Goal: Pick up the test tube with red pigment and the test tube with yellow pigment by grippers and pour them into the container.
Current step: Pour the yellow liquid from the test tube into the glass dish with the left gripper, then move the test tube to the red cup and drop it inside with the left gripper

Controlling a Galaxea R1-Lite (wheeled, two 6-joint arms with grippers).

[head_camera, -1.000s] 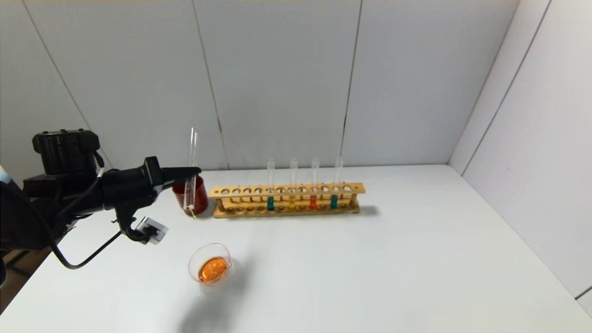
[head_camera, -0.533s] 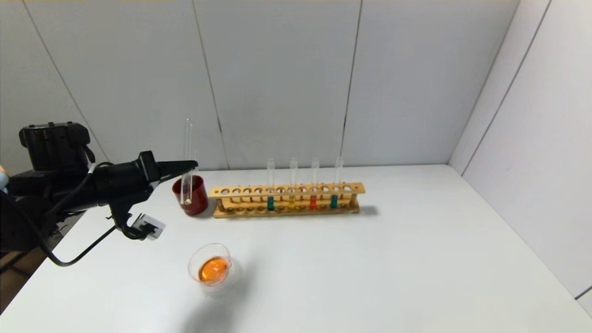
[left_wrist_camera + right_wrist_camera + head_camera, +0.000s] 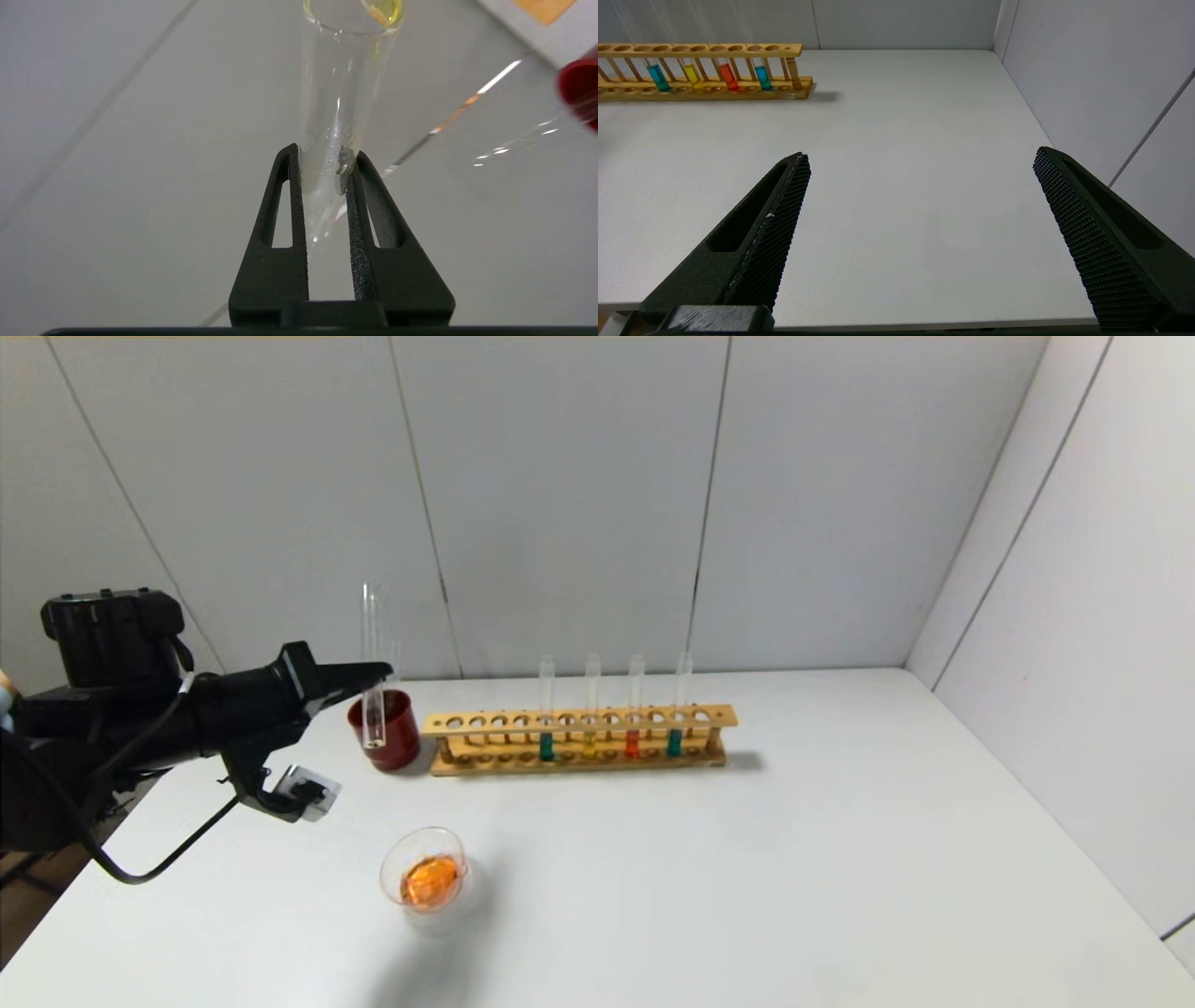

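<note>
My left gripper (image 3: pixel 376 674) is shut on a clear test tube (image 3: pixel 372 635) and holds it upright at the back left. The tube is almost empty; a yellow trace sits at the end away from the fingers in the left wrist view (image 3: pixel 379 10). Its lower end shows in front of the dark red cup (image 3: pixel 400 745). A second empty clear tube (image 3: pixel 509 140) leans out of that cup. The container (image 3: pixel 425 875), a clear glass dish, holds orange liquid at the front left. My right gripper (image 3: pixel 920 156) is open and empty over the table's right side.
A wooden rack (image 3: pixel 579 719) stands at the back middle with teal, yellow (image 3: pixel 590 744), red (image 3: pixel 632 743) and teal tubes. It also shows in the right wrist view (image 3: pixel 705 49). Grey walls close the back and right.
My left gripper has stayed almost in place with the tube, which went from slightly tilted to upright. The container and rack have not moved.
</note>
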